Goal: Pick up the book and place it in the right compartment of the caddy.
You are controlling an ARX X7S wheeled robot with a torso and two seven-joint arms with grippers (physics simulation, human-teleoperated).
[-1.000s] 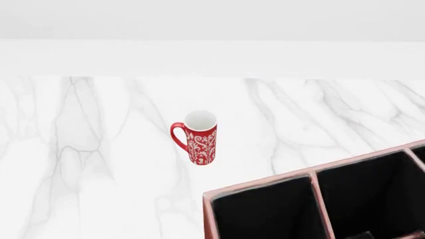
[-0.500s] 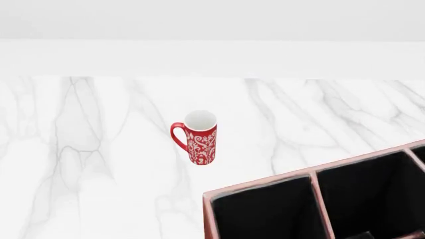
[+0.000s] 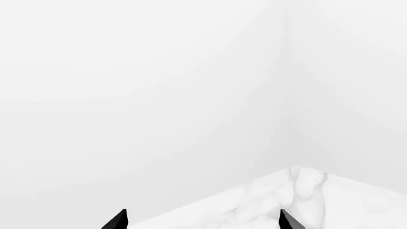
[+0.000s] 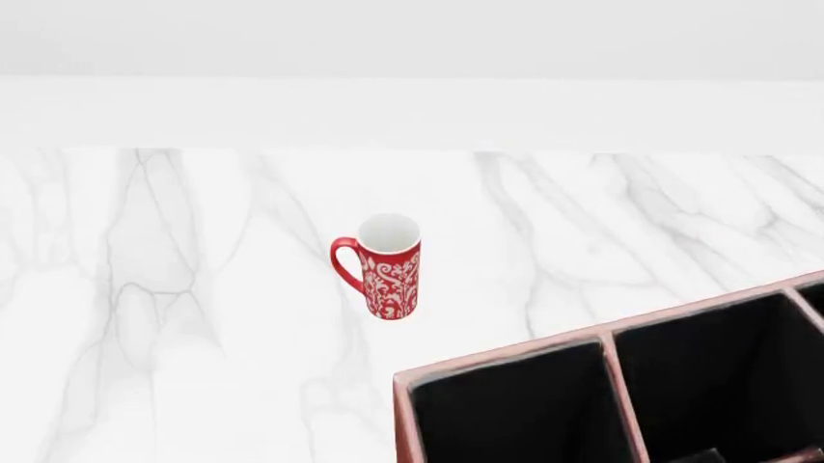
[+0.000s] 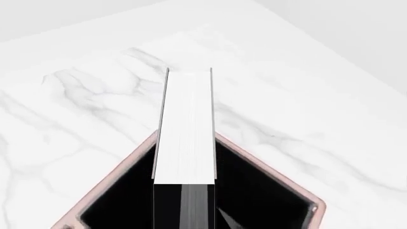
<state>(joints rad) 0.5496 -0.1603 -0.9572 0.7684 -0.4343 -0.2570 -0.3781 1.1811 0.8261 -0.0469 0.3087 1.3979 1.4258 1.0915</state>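
Comparing the head view across the last second shows no change: the red patterned mug (image 4: 384, 265) and the reddish-brown leather-look caddy (image 4: 508, 355) keep their positions, so placement appears paused. The thick black book with white page edges (image 5: 185, 129) projects directly ahead of the right end effector, above a caddy compartment; its grip state cannot be told. The left end effector (image 3: 202, 220) is open, empty, over the marble worktop (image 4: 193, 309).

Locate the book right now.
Only the right wrist view shows the book: white page edges facing the camera, above a corner compartment of the caddy. Absent from head view.
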